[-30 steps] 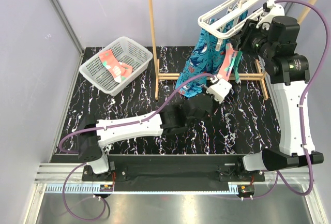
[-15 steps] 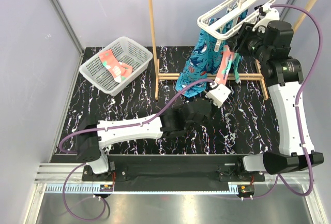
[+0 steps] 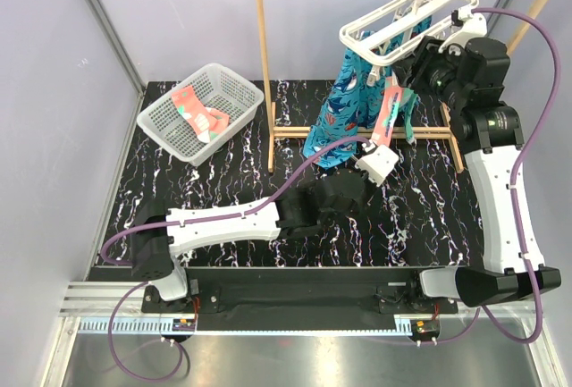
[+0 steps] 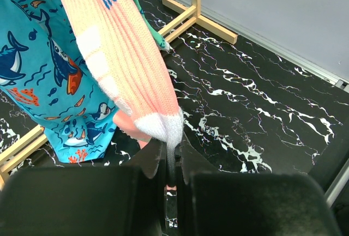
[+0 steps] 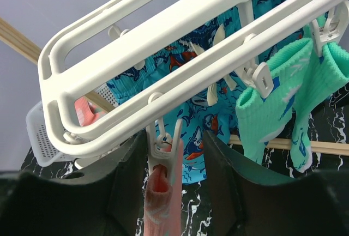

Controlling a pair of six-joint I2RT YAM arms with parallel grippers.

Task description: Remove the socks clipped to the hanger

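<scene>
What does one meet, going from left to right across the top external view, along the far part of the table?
First the white basket → wooden rack's left post → shark-print cloth → coral-pink sock.

hanger (image 5: 163, 23): white
coral-pink sock (image 4: 125, 56): white toe, white and blue patches
teal-green socks (image 5: 272, 110): white marks
cloth (image 4: 49, 83): blue, shark print, orange accents
counter (image 4: 245, 100): black, white marbling
basket (image 3: 232, 92): white mesh
rack (image 3: 262, 65): pale wood

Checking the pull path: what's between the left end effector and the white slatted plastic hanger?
The coral-pink knitted sock spans it, toe pinched below, cuff in a white clip above; the top view shows it.
</scene>
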